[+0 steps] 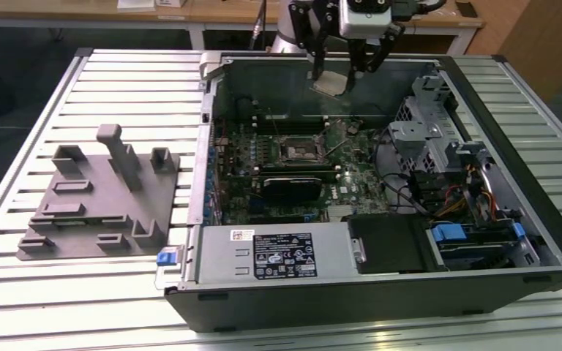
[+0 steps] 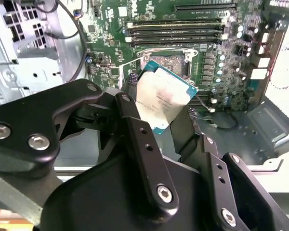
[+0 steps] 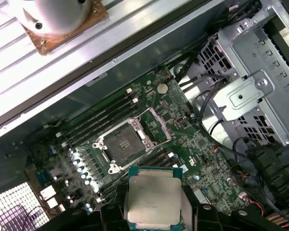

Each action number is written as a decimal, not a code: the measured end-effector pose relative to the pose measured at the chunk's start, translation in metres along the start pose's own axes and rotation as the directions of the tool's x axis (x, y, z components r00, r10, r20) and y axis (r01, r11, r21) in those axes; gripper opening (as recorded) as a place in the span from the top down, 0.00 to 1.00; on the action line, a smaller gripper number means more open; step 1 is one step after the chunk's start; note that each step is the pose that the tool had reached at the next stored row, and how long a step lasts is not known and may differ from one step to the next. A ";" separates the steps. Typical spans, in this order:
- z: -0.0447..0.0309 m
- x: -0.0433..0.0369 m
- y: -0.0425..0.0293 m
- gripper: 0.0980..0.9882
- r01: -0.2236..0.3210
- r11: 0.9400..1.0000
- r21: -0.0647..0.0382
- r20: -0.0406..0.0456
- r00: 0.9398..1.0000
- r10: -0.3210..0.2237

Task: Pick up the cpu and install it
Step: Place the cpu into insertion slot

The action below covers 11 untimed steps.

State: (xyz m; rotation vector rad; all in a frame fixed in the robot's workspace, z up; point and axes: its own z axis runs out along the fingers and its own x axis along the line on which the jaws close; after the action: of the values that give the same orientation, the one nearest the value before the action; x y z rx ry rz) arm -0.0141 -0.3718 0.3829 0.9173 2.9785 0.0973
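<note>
High over the open computer case (image 1: 359, 311), near its far wall in the exterior view, the jaws are spread wide and clamped on the cpu (image 1: 328, 83). They pinch the chip by two opposite edges. I judge this keeps the contact face underneath untouched and leaves the silvery metal top turned toward the arm, as the first wrist view shows it (image 3: 153, 201).

The chip hangs well clear of the motherboard (image 1: 359, 175), touching nothing but the jaws. That height looks chosen to pass above the case wall and the metal drive cage (image 1: 427, 124). Below it lies the CPU socket (image 3: 123, 144), a dark square with a metal border, flanked by memory slots. The socket looks bare and ready to receive, though from this angle I cannot be sure how its retention frame stands.

Off toward the exterior view's left, the grey plastic tray (image 1: 76, 219) sits on the slatted surface (image 1: 115, 73), well apart from the chip. So the pick-up appears done, and the seating is not.
</note>
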 end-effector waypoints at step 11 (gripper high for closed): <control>0.0012 0.0007 0.0009 0.52 -0.146 0.989 0.000 0.010 0.989 0.146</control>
State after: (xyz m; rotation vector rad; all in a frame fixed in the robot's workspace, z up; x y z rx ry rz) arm -0.0141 -0.3706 0.3817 1.1313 2.8991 0.0945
